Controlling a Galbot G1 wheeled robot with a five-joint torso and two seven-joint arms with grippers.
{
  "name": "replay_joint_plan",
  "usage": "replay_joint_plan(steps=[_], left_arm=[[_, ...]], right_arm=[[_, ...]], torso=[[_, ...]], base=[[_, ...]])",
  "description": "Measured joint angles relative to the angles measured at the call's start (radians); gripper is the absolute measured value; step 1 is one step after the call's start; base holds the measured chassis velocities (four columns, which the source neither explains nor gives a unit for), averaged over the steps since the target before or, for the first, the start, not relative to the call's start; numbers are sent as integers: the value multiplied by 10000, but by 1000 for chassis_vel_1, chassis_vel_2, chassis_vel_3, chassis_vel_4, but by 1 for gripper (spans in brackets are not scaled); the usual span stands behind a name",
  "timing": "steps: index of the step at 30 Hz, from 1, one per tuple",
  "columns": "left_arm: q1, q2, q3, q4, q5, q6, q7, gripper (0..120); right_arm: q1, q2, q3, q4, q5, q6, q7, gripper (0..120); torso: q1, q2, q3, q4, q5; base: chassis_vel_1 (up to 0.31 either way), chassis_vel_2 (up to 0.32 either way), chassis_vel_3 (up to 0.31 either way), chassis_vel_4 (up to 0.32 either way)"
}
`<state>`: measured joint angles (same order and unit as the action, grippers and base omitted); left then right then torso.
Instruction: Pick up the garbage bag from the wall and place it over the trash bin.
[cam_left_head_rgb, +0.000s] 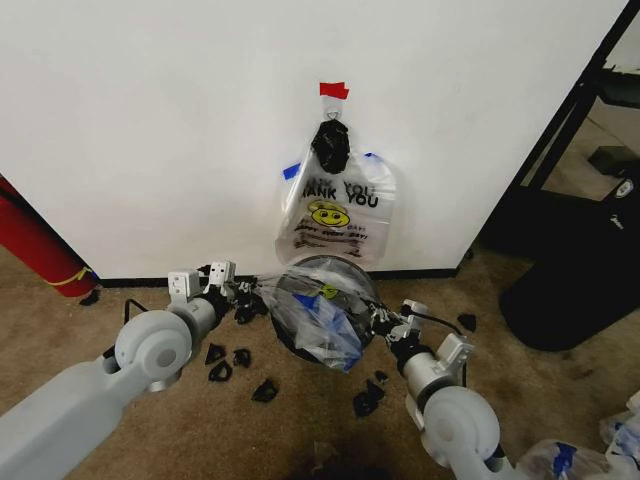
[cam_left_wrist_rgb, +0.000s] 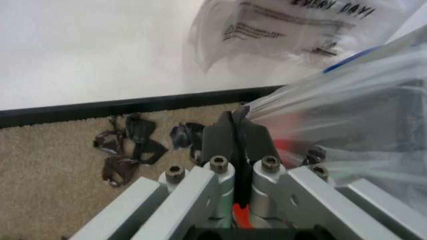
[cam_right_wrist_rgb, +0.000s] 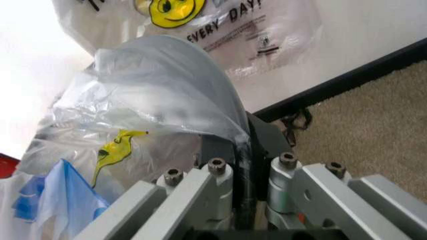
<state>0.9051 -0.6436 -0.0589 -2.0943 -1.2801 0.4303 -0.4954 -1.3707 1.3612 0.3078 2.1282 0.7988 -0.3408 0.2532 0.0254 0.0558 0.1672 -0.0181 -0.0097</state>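
While both arms reach in from the lower corners of the head view, the garbage bag (cam_left_head_rgb: 322, 318) hangs stretched between them over the trash bin (cam_left_head_rgb: 330, 272) at lower centre, likely so its mouth spreads wide enough to settle around the rim. At centre left the left gripper (cam_left_head_rgb: 243, 293) has its jaws closed on one edge of the plastic, and the left wrist view shows the film pinched in the closed black jaws (cam_left_wrist_rgb: 235, 137). At centre right the right gripper (cam_left_head_rgb: 380, 322) clamps the opposite edge the same way (cam_right_wrist_rgb: 243, 145). Above the bin, the bunch of spare bags (cam_left_head_rgb: 338, 208) hangs on the wall (cam_left_head_rgb: 150, 120) under a black knot (cam_left_head_rgb: 331, 145) and red tape (cam_left_head_rgb: 334, 90). Brown carpet (cam_left_head_rgb: 120, 300) carries scattered black plastic scraps; a red cylinder (cam_left_head_rgb: 35, 245) leans at far left, and a black bulky object (cam_left_head_rgb: 580, 270) stands at far right.
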Motion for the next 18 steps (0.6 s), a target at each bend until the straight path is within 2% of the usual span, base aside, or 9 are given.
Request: replay_joint_plan(steps=[3, 8, 9, 14, 16, 17, 18], left_arm=[[34, -70, -68, -143, 2, -63, -87, 1], [141, -17, -288, -883, 368, -217, -324, 23], [141, -17, -288, -883, 368, -217, -324, 23], [288, 301, -401, -1435, 1874, -349, -374, 43], [499, 556, -416, -1761, 2850, -552, -256, 53], [499, 556, -416, -1761, 2850, -552, -256, 53], [647, 652, -399, -1972, 3317, -655, -103, 56]], right_arm=[[4, 0, -3, -1, -32, -11, 56, 1], [77, -80, -112, -132, -395, -63, 140, 1], [77, -80, -112, -132, -395, -63, 140, 1], [242, -108, -196, -288, -547, -127, 260, 1], [313, -112, -207, -386, -611, -155, 317, 1], [313, -112, -207, -386, -611, -155, 317, 1], [341, -124, -208, -427, -646, -155, 319, 1]], torso=[[0, 0, 0, 0, -1], [0, 0, 0, -1, 0], [0, 0, 0, -1, 0], [0, 0, 0, 0, -1], [0, 0, 0, 1, 1], [0, 0, 0, 1, 1], [0, 0, 0, 1, 1]], base=[[0, 0, 0, 0], [0, 0, 0, 0], [0, 0, 0, 0], [0, 0, 0, 0], [0, 0, 0, 0], [0, 0, 0, 0], [0, 0, 0, 0]])
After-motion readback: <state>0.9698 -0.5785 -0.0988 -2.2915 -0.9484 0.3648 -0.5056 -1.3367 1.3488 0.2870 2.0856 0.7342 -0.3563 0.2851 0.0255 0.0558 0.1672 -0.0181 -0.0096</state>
